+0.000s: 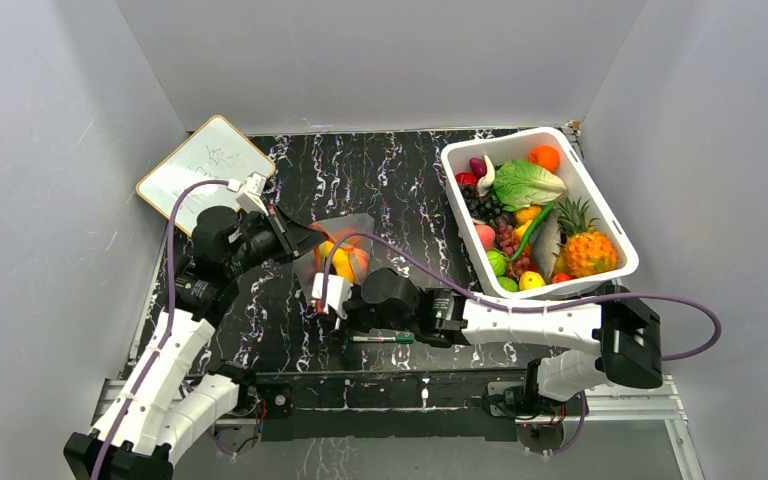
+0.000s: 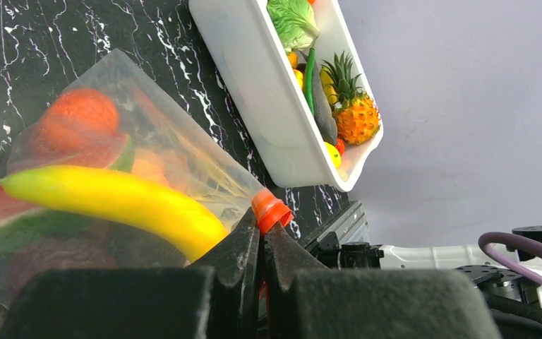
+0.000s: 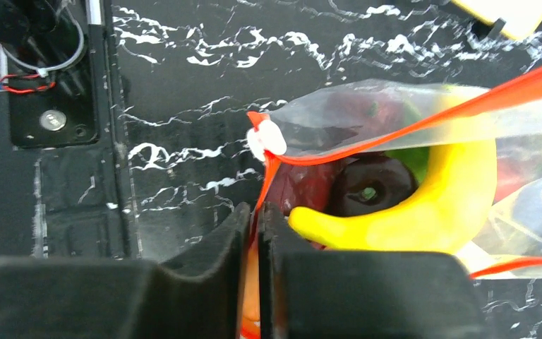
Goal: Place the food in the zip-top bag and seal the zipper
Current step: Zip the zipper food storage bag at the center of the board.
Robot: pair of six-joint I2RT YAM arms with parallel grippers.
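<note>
one bag, one tub, one pen

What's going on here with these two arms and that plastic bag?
Two robot arms are holding a clear zip-top bag between them. The left gripper is pinched shut on one end of its orange zipper, the right gripper on the strip just below the white slider. A banana and other toy food are inside; the mouth gapes open, not yet sealed. More food sits in the white tub.
</note>
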